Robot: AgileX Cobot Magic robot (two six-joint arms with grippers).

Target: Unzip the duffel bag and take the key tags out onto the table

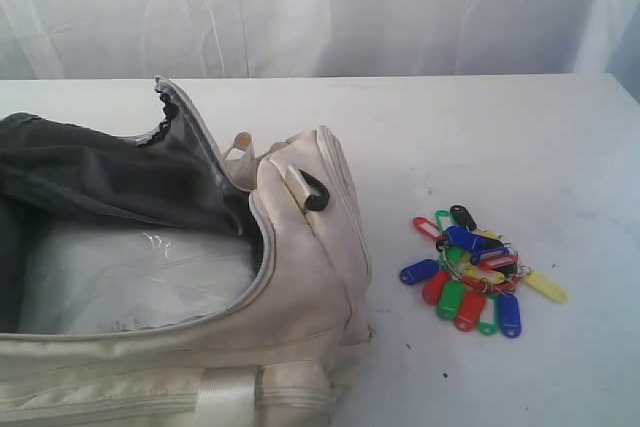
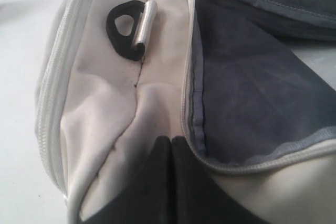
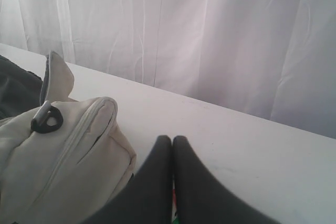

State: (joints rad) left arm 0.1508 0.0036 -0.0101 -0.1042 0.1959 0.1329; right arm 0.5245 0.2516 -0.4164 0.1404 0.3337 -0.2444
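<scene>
The cream-white duffel bag (image 1: 300, 277) lies unzipped at the left of the table (image 1: 480, 137), its grey lining (image 1: 110, 182) showing. The key tags (image 1: 475, 272), a bunch in red, green, blue, yellow and black, lie on the table to the bag's right. Neither gripper shows in the exterior view. My left gripper (image 2: 171, 139) is shut on the fabric of the bag's end panel (image 2: 105, 108), beside the open zipper edge. My right gripper (image 3: 172, 139) is shut and empty above the table next to the bag (image 3: 63, 166); a sliver of red and green shows below its fingers.
A black D-ring (image 1: 315, 192) sits on the bag's end panel, also seen as the D-ring (image 2: 123, 30) and the D-ring (image 3: 46, 120) in the wrist views. A white curtain (image 1: 320, 7) hangs behind the table's far edge. Shiny webbing (image 1: 240, 392) runs along the bag's near side.
</scene>
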